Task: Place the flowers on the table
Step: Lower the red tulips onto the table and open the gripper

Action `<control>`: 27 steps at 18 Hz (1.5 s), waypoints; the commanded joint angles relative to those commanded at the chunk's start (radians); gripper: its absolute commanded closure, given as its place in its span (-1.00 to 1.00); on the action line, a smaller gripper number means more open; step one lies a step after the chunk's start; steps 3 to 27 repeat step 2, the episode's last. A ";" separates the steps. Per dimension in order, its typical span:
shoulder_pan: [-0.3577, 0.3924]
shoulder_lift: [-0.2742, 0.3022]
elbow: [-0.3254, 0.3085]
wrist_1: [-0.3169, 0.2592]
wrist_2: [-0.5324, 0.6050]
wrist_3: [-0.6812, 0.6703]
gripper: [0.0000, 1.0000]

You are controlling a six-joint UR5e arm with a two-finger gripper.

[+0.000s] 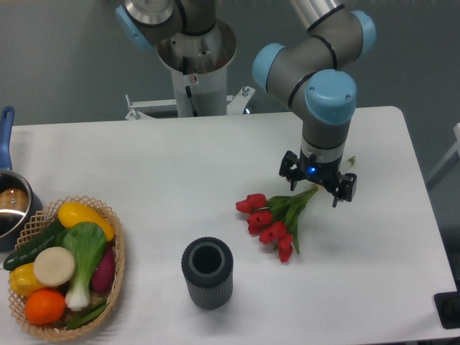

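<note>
The table (180, 165) is white with rounded corners and fills most of the view. The arm (316, 65) reaches down from the far side to the right half of the table. A woven basket (115, 284) of vegetables sits at the near left corner, with a pot (13, 208) just beyond it at the left edge. A dark ribbed vase (208, 272) stands upright near the front centre. The flowers (269, 219) lie flat on the table right of centre, red buds pointing left and near, stems running far-right under the gripper (318, 185). The gripper sits over the stem ends; whether its fingers clamp the stems or stand released cannot be told.
</note>
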 joint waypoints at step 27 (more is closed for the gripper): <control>-0.002 -0.002 -0.005 0.008 0.025 0.000 -1.00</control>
